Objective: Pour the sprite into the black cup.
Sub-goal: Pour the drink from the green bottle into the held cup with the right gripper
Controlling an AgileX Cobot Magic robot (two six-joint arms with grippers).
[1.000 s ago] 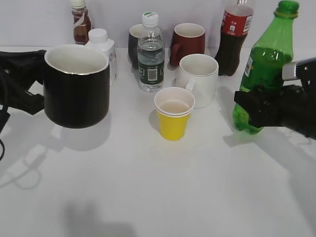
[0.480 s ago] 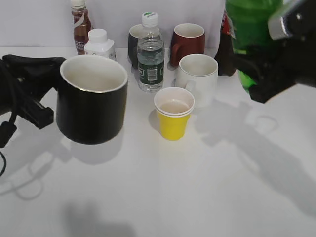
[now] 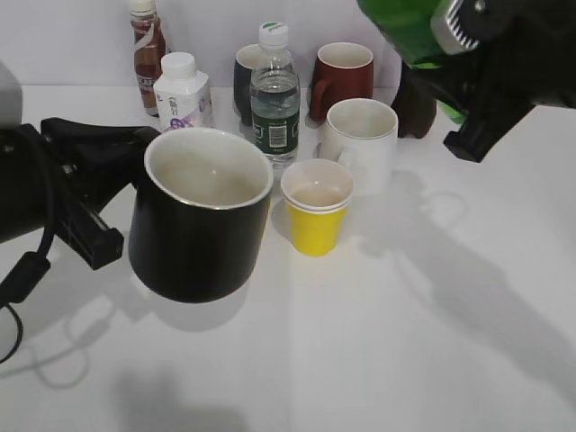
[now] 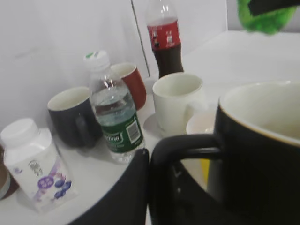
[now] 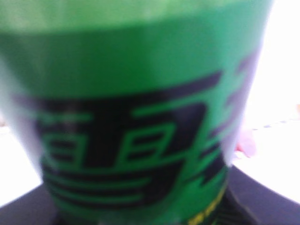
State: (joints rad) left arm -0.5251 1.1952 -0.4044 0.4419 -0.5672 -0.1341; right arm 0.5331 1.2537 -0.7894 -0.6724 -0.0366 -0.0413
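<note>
1. Sprite (image 3: 409,27): raised at the 1 o'clock corner of the exterior view, tilted, its neck cut off by the frame edge. In the right wrist view its green label (image 5: 136,136) fills the frame, blurred.
2. Right gripper (image 3: 490,67): clamped around the sprite body; jaws closed on it.
3. Black cup (image 3: 200,216): held clear of the desk (image 3: 405,342) at 9 o'clock from the yellow cup, mouth up, white interior showing. No liquid seen inside.
4. Left gripper (image 3: 76,193): at the cup's left side. The left wrist view shows a dark jaw against the handle (image 4: 185,145); jaws closed on the handle.
5. Yellow cup (image 3: 317,207): upright at centre, just right of the black cup.
6. White mug (image 3: 362,144): upright, at 1 o'clock from the yellow cup, close behind it.
7. Water bottle (image 3: 274,99): upright, capped, at 11 o'clock from the yellow cup.
8. Back row: dark mug (image 3: 245,81), red mug (image 3: 344,79), cola bottle (image 4: 165,40), white bottle (image 3: 182,90), brown bottle (image 3: 147,49).
</note>
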